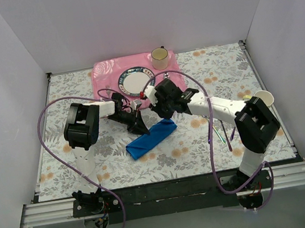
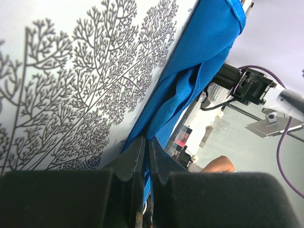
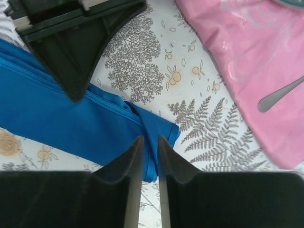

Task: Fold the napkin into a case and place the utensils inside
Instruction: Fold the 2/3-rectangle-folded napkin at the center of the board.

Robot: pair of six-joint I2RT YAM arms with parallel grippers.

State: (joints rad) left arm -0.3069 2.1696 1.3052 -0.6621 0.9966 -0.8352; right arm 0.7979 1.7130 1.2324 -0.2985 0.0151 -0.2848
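Noting your stock: napkin (image 1: 151,139), folded into a strip, lay on the worktop (image 1: 62,162) just near of the pink placemat (image 1: 104,78). Your left claw (image 2: 147,142) pinched its edge, probably anchoring the fold. Your right claw (image 3: 150,142) hung barely parted at the strip's end, grip unclear. Utensils (image 1: 220,134) lay nearer you, right of the placemat.

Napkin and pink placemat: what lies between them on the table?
Only bare floral table cover. The right wrist view shows the napkin ending short of the pink placemat, with nothing lying on that stretch.
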